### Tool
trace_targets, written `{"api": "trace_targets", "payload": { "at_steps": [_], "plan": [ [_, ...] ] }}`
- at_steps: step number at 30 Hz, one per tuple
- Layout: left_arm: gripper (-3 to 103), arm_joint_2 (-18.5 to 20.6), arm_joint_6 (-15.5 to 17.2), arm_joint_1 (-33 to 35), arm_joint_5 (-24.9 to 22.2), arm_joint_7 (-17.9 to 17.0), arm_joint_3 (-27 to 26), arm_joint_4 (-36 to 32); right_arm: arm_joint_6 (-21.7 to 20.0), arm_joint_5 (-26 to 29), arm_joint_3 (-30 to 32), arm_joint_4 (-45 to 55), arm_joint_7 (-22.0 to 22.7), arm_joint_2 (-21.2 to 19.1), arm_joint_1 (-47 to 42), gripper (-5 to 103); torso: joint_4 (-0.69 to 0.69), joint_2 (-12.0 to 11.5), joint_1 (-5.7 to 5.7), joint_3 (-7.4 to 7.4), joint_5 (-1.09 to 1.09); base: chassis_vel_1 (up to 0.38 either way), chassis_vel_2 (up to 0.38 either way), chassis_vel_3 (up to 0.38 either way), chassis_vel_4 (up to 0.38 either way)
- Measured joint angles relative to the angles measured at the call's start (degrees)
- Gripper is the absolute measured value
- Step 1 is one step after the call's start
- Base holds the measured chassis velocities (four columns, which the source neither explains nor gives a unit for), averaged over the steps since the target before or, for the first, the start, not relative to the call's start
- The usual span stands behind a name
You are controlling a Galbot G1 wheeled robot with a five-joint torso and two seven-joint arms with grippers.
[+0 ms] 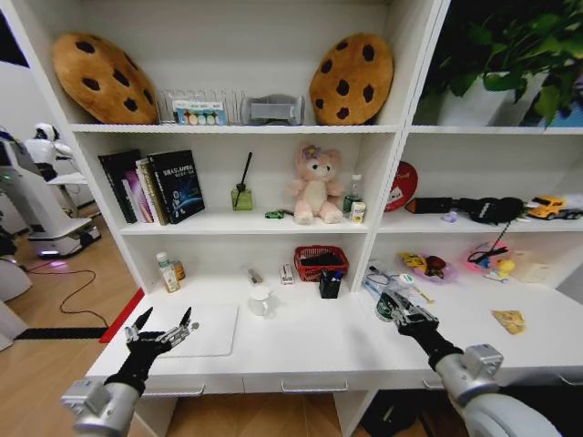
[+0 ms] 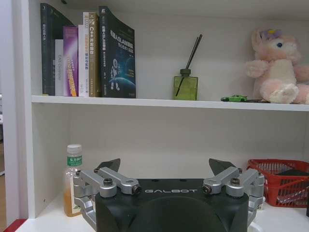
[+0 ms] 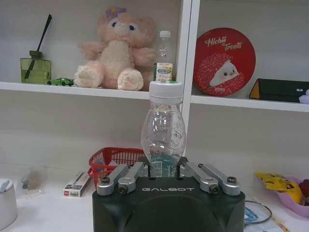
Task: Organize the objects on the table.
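Right gripper [image 3: 166, 170]: fingers closed on the lower body of a clear bottle [image 3: 163, 128], white cap, held upright just above the table [image 1: 346, 341]. Judged step: bottle grasped, placement pending; next move calls for a free spot and a level carry.

Beyond the claw: red basket [image 3: 113, 157], small box [image 3: 76, 183]; snack clutter to the far side, a possible obstruction.

Left gripper [image 2: 164, 166]: jaws spread wide, empty, hovering over the flat white board [image 1: 205, 330]. Small green-labelled bottle [image 2: 73, 179] beside it; white cup [image 1: 260, 300] between the arms.
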Motion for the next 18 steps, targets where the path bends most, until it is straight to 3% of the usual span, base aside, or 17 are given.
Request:
{"api": "trace_targets", "payload": {
  "at_steps": [8,10,18],
  "plan": [
    [100,0.0,0.0,0.0,0.0,0.02,0.0,0.0,-0.52,-0.05,-1.16,0.12,1.24,-0.25,0.92,24,0.01,0.0,0.0,0.0,0.04,-0.183,-0.174,0.187,0.186],
    [100,0.0,0.0,0.0,0.0,0.03,0.0,0.0,-0.99,-0.03,-1.32,0.26,1.31,-0.3,0.97,24,-0.02,0.0,0.01,0.01,-0.04,-0.26,-0.25,0.228,0.223],
    [100,0.0,0.0,0.0,0.0,0.05,0.0,0.0,-1.08,-0.51,-3.26,-0.24,2.08,-0.19,1.69,24,0.0,-0.01,0.01,0.01,0.03,-0.289,-0.27,0.275,0.285]
  ]
}}
